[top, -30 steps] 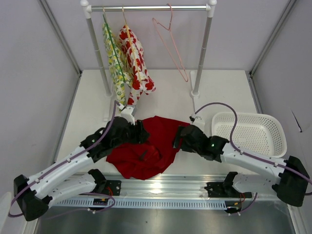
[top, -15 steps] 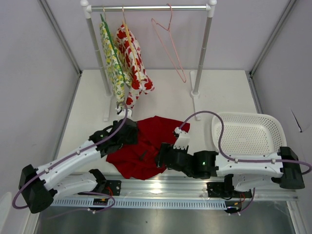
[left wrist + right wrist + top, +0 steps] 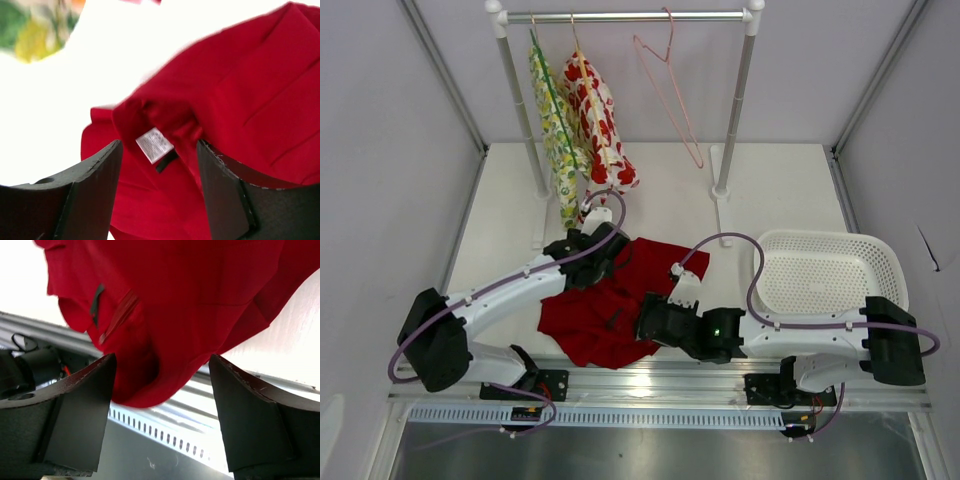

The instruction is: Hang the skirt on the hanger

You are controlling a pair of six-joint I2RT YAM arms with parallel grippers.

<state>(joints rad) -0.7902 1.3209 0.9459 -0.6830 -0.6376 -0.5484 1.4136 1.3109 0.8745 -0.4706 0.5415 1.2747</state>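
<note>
The deep red skirt (image 3: 620, 295) lies crumpled on the white table in front of the rail. My left gripper (image 3: 616, 260) is open over its far left edge. In the left wrist view (image 3: 159, 152) a fold of the skirt (image 3: 250, 100) with its white label (image 3: 154, 145) lies between the fingers. My right gripper (image 3: 642, 325) is open at the skirt's near edge. In the right wrist view (image 3: 162, 362) the skirt (image 3: 175, 295) hangs over the metal rail between the fingers. The pale pink hanger (image 3: 670, 95) hangs empty on the rack bar, far from both grippers.
The clothes rack (image 3: 740, 100) stands at the back. It bears a yellow-green floral garment (image 3: 552, 120) on a green hanger and a white garment with red prints (image 3: 598, 120). A white basket (image 3: 825, 270) sits at the right. The metal rail (image 3: 660, 385) runs along the near edge.
My left gripper has moved slightly left and farther back along the skirt's far edge. My right arm has swung left and nearer, from the skirt's right side to its near edge.
</note>
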